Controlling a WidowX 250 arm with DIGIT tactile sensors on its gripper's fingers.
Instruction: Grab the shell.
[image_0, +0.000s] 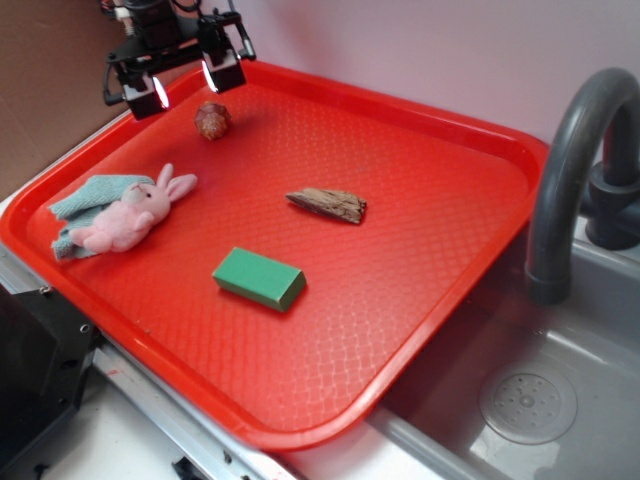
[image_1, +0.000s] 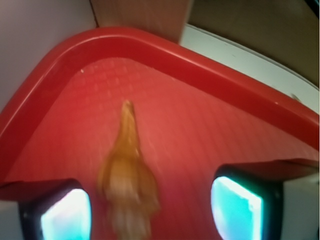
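The shell (image_0: 212, 120) is small, tan-brown and ridged. It sits on the red tray (image_0: 420, 180) near the far left corner. My gripper (image_0: 190, 85) hangs open just above and behind the shell, not touching it. In the wrist view the shell (image_1: 127, 182) is a blurred tan shape with a pointed tip. It lies between my two fingers (image_1: 65, 215), nearer the left one. My gripper (image_1: 150, 212) holds nothing.
On the tray lie a flat brown wood piece (image_0: 328, 205), a green block (image_0: 259, 278), and a pink plush rabbit (image_0: 130, 215) on a teal cloth (image_0: 85, 200). A grey faucet (image_0: 575, 160) and sink (image_0: 520, 400) are at the right.
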